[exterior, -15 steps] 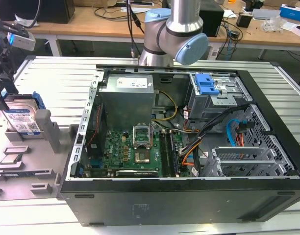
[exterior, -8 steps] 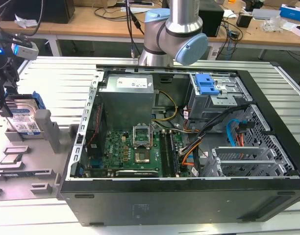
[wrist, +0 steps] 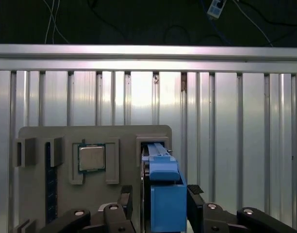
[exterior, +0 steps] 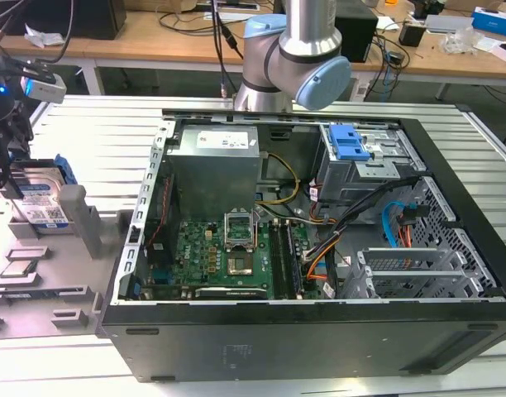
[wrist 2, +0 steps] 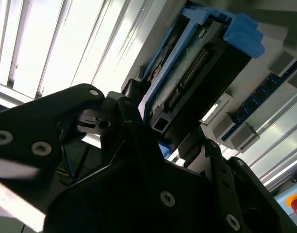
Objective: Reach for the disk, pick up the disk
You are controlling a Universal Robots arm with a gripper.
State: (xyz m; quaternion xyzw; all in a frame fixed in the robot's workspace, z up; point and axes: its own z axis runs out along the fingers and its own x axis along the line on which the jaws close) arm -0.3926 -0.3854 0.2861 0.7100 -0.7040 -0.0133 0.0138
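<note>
The disk (exterior: 40, 198) stands on edge in a slot of the grey holder plate (exterior: 38, 289) at the exterior view's far left, showing its silver body, blue-and-white label and blue carrier frame. My gripper (exterior: 21, 178) comes down over it from above. In both wrist views the black fingers flank the disk's two flat sides: the gripper (wrist: 160, 196) straddles the blue carrier (wrist: 160, 160), and the gripper (wrist 2: 163, 124) is still open around the disk (wrist 2: 197, 63), whose connector edge faces the camera. The disk's lower end sits in the slot.
An open black computer case (exterior: 319, 331) lies at centre, with a motherboard, a grey power-supply box (exterior: 216, 165) and a blue-latched drive cage (exterior: 352, 145) inside. A processor chip (wrist: 91, 158) rests in another pocket of the holder plate (wrist: 124, 136). The ribbed metal table surrounds everything.
</note>
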